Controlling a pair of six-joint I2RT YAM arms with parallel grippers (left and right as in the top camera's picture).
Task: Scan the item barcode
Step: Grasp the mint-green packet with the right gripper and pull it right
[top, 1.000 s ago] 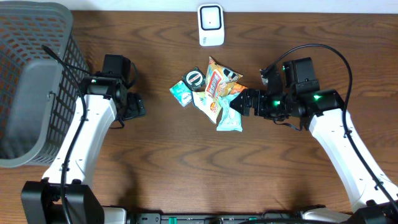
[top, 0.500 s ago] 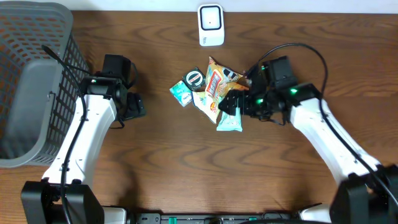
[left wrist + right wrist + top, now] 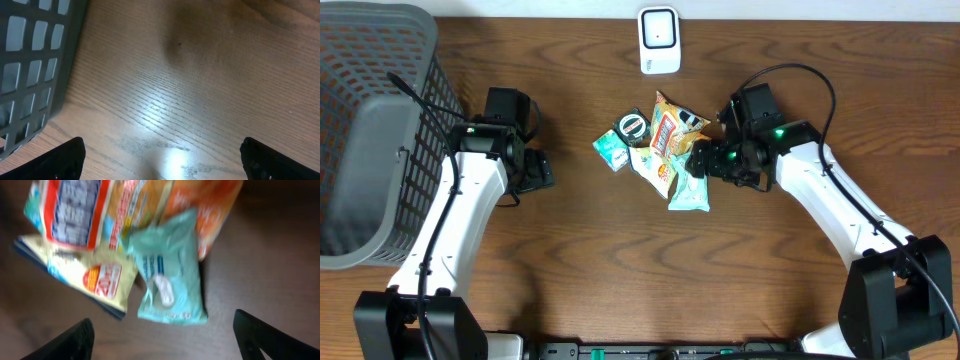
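Since it is nearer, the right gripper [image 3: 165,342] (wide open, empty) faces the mint packet [image 3: 170,280]. The packet's long axis points straight ahead of the jaws.

The left arm [image 3: 460,215] reaches up from its base with the left gripper [image 3: 535,170] turned inward and jaws spread wide, while the right arm [image 3: 830,200] bends across toward the middle, the right gripper [image 3: 694,160] tipped downward (fingers well apart, gripping nothing).

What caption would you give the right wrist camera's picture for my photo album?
Open right end effector above a teal wipes packet lying against snack bags on the wooden table.
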